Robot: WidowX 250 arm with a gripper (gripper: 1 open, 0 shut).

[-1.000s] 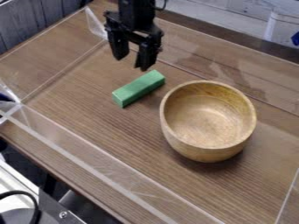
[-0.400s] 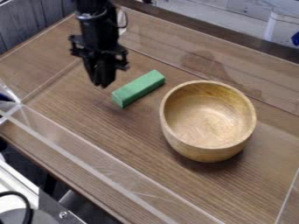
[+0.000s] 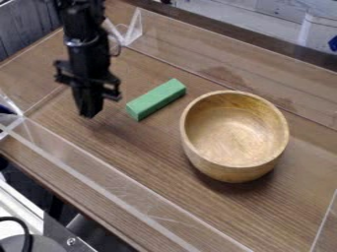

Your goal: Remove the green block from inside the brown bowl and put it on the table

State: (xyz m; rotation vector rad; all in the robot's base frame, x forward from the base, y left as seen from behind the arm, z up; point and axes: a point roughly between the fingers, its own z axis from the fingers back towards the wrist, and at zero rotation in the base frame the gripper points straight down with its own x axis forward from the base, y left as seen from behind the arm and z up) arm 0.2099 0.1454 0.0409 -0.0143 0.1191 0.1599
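The green block lies flat on the table, just left of the brown bowl, whose hollow holds nothing. My gripper points straight down near the tabletop, left of the block and apart from it. Its black fingers are pressed together with nothing between them.
Low clear acrylic walls run along the table's front and left edges. A further wall lines the back edge.
The gripper has swung left and toward the front, sinking closer to the table, and its fingers have gone from open to shut. Block and bowl have stayed put.
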